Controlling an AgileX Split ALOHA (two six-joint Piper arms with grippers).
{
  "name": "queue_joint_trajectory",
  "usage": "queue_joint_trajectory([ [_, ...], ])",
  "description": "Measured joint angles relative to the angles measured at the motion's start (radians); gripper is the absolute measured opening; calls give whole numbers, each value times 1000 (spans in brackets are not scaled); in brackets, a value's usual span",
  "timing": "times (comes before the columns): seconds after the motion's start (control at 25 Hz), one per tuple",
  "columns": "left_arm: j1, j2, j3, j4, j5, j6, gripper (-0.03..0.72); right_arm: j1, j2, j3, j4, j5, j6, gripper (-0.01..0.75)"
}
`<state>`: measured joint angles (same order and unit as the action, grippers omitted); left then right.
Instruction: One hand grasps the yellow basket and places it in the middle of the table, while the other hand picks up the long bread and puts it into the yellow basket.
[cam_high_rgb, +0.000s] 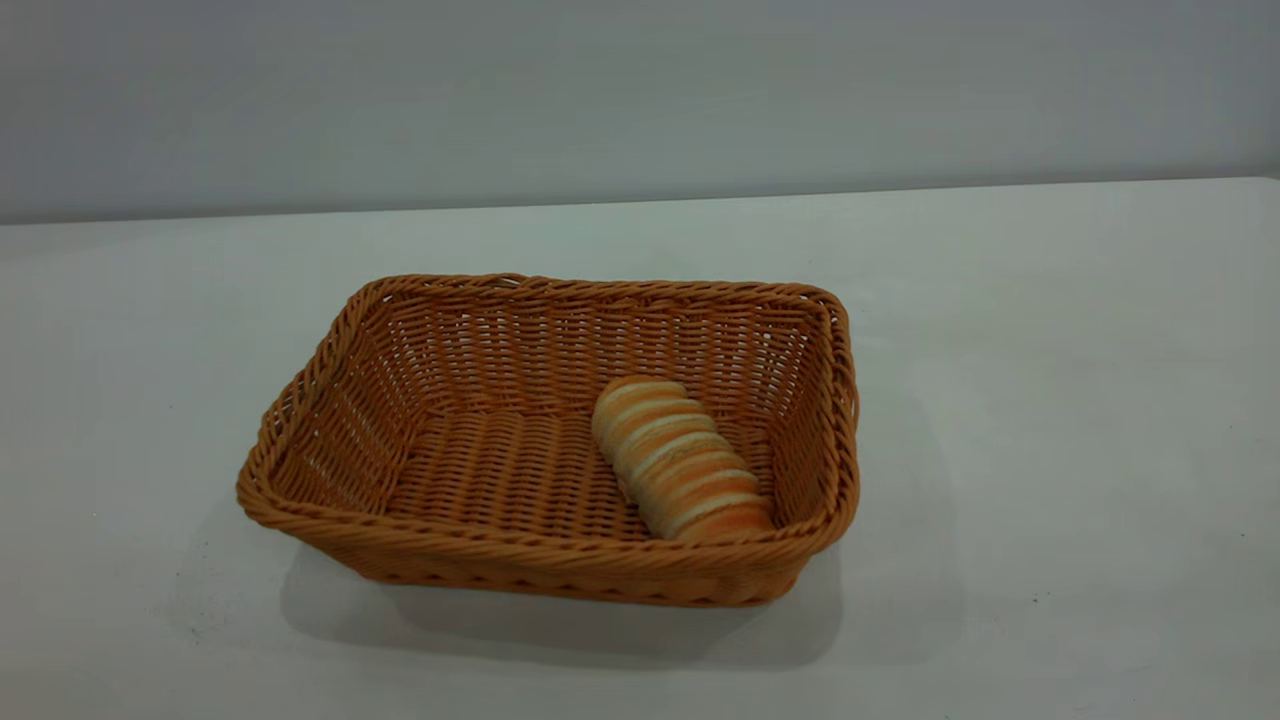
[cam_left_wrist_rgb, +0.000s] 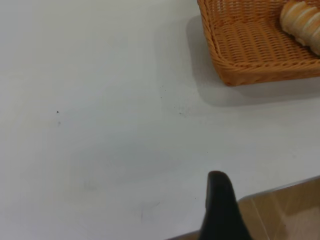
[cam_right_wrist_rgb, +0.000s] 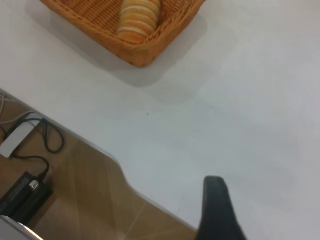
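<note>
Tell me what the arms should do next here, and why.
Probably nothing beyond staying parked. The long bread already lies inside the yellow basket, toward its right end, and the basket sits near the middle of the table. Neither arm appears in the exterior view, and nothing touches either object.

Behind the work surface you see a plain grey wall (cam_high_rgb: 640, 90), bare from one side of the exterior view to the other. Below the near edge, your right wrist camera shows a tan wooden floor (cam_right_wrist_rgb: 90, 200), where a black power adapter (cam_right_wrist_rgb: 22, 192) lies with its black cable (cam_right_wrist_rgb: 50, 142) looping toward a white power strip (cam_right_wrist_rgb: 17, 137). Your left wrist camera catches a corner of the same floor.
</note>
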<state>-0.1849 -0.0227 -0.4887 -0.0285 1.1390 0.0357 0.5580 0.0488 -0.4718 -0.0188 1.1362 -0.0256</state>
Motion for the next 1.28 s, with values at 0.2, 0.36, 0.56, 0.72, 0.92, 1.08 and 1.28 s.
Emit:
queue_joint_trajectory([
  [0.2,0,0,0,0,0,0,540,0,0,0,0,0,0,550],
  [0.36,0,0,0,0,0,0,540,0,0,0,0,0,0,550],
  [0.56,0,0,0,0,0,0,540,-3,0,0,0,0,0,550],
  [0.72,9,0,0,0,0,0,540,-117,0,0,1,0,0,550],
  [0.92,101,0,0,0,0,0,540,-361,-19,0,1,0,0,550],
  [1.08,165,0,0,0,0,-1,540,-506,-65,0,1,0,0,550],
  [1.28,203,0,0,0,0,-1,540,-560,-65,0,1,0,1,550],
])
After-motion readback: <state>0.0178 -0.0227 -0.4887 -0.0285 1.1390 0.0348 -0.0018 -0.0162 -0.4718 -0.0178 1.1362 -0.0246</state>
